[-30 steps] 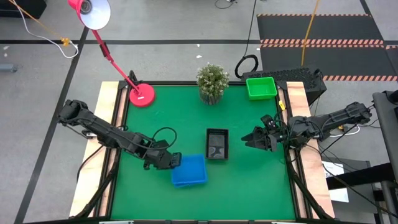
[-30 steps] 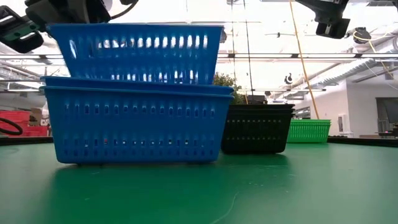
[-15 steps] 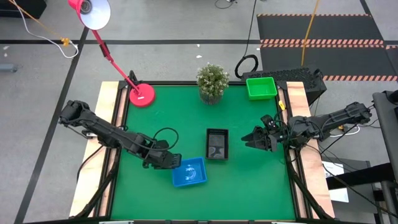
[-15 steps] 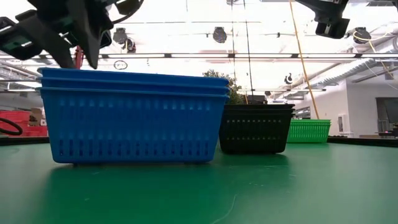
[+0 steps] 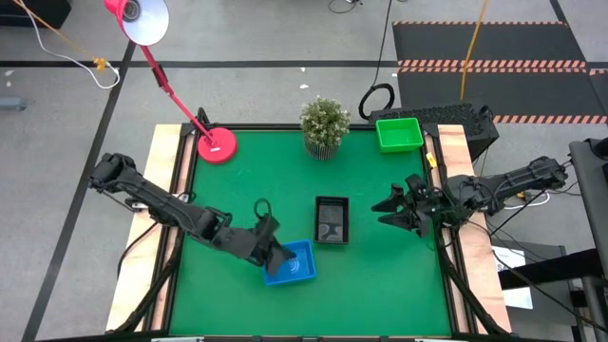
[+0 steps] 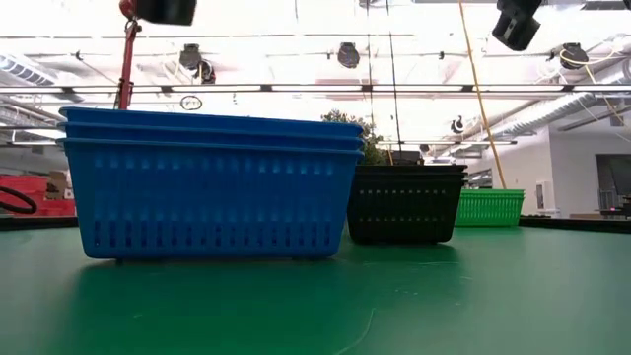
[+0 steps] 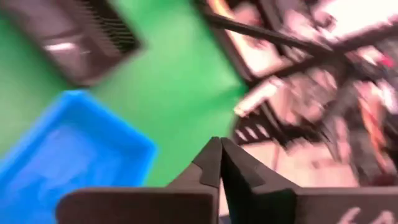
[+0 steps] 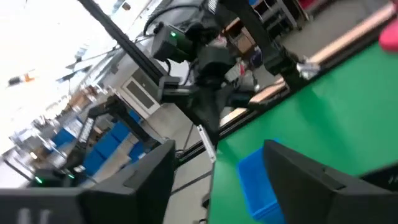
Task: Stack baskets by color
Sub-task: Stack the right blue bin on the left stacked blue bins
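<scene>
a: how far along are the baskets?

b: the blue baskets (image 6: 209, 182) look done. the low view shows three blue rims nested one in the other, near the front of the green worktop (image 5: 247, 190).

a: and the black?

b: the black baskets (image 5: 332, 219) sit mid-worktop, just beside the blue pile. from the side they read as a stack, but i can't count the layers. the green baskets (image 5: 399, 133) are in the far right corner, and i can't count those either.

a: so nearly finished?

b: by my reckoning yes. no loose basket shows anywhere.

a: the arms?

b: the left gripper (image 5: 273, 249) is over the blue pile's left edge, fingers (image 7: 217, 163) pressed together, holding nothing. the right gripper (image 5: 392, 205) hovers right of the black pile, fingers spread, empty.
</scene>
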You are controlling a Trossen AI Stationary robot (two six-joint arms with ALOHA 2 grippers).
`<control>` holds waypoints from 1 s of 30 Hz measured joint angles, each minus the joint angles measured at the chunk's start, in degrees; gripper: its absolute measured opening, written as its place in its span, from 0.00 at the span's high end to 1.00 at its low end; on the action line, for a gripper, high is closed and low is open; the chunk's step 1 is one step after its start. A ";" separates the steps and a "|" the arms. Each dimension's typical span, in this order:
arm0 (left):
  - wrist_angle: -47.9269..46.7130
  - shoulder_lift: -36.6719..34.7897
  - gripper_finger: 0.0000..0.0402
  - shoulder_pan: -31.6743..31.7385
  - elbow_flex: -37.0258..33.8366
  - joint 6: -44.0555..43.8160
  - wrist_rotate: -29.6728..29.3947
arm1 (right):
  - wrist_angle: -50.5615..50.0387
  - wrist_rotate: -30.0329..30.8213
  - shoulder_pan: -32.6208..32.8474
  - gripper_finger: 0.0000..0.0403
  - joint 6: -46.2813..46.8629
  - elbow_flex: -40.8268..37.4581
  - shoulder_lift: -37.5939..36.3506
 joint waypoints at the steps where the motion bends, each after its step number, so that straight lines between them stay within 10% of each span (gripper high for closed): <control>1: 2.78 0.47 0.99 -0.38 0.00 2.20 1.21 | 0.24 0.00 0.00 0.45 -2.36 0.00 -0.12; 16: 9.03 15.43 0.99 -9.64 -0.05 2.91 8.03 | 2.10 0.07 0.00 0.87 -25.04 0.00 -4.20; 30: -6.87 18.09 0.97 -8.40 -0.07 6.58 7.39 | 1.75 0.13 0.00 0.99 -28.07 0.00 -6.01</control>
